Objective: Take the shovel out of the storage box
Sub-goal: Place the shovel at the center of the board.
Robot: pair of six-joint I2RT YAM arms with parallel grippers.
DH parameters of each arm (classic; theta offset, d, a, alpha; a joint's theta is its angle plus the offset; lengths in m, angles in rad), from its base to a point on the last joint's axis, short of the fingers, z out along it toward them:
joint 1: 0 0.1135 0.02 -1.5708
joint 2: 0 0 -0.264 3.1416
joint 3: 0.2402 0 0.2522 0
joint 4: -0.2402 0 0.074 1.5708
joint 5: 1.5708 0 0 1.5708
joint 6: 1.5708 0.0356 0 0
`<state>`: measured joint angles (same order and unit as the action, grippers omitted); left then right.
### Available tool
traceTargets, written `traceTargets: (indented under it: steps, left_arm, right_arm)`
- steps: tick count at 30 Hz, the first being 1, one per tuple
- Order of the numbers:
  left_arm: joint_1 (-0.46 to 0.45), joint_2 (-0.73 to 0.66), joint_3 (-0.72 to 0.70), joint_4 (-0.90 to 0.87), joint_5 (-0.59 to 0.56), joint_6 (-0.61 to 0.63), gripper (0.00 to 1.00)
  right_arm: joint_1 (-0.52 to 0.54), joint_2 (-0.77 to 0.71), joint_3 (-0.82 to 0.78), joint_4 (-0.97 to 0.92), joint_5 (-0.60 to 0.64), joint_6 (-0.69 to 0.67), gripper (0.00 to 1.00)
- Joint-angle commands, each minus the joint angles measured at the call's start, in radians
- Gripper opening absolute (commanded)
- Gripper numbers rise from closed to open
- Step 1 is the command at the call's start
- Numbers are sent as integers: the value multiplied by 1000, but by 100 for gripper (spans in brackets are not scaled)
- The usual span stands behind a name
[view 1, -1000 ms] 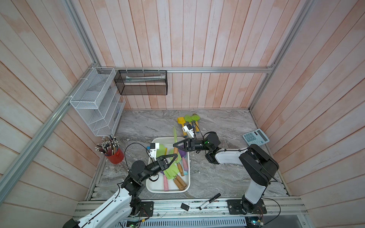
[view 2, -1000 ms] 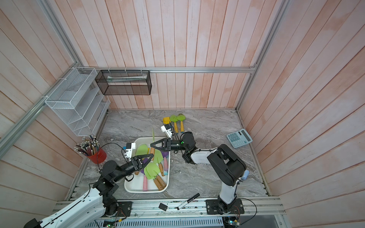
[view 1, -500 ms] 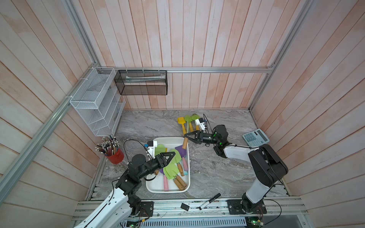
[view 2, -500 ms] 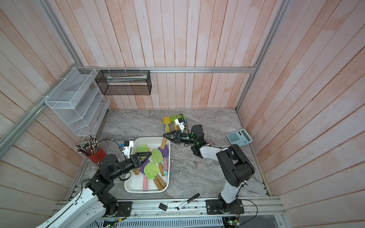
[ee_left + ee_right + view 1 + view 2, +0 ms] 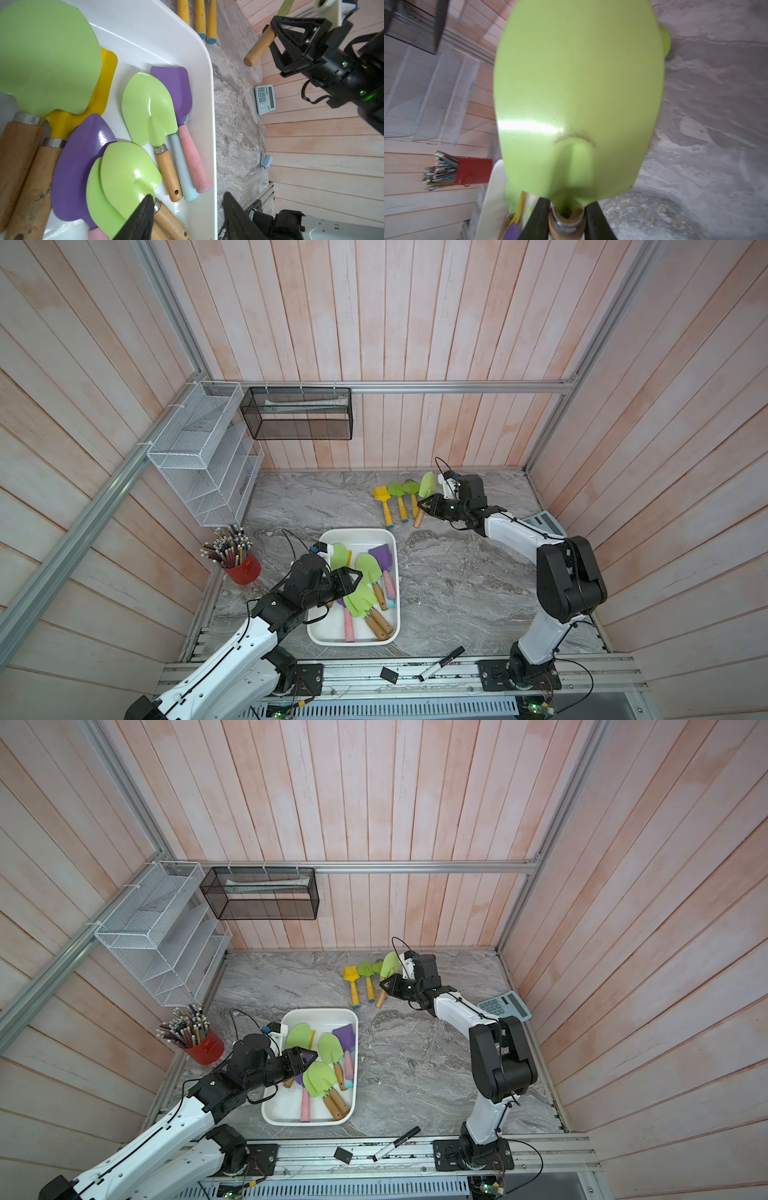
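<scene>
Right now, your right gripper [image 5: 423,506] is pinching a green shovel [image 5: 427,485] with its jaws closed tight on the wooden handle, just under the metal ring. Gripping so near the blade is probably keeping the shovel from swinging. This shovel is already out of the storage box [image 5: 397,572] and is being held tilted, blade up, at about 1 o'clock from the box. It is hanging just beside a row of three shovels [image 5: 400,499] lying on the table [image 5: 457,572], so I think you are lining it up as the next one in the row. I cannot tell if its handle end is touching the table yet.

Your left gripper [image 5: 353,574] is hovering over the box with its jaws open and nothing between them. It is pointing toward about 3 o'clock, over the pile of shovels [image 5: 368,568] lying inside. One finger [image 5: 143,216] is sitting just over the neck of a green one, so it seems to be getting ready to pick the next shovel. The shovels are lying on top of each other, so a grab could drag a neighbour along.
</scene>
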<state>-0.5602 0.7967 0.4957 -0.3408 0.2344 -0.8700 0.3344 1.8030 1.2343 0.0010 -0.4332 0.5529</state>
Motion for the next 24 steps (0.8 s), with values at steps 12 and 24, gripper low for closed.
traceTargets:
  steps: [12,24]
  left_arm:
    - [-89,-14,-44,24,-56,-9,55]
    - [-95,-60,-86,11,-52,-27,55]
  right_arm:
    - [-83,365,406,-348,325,-211,20]
    - [-71,556,642,-434,331,-221,20]
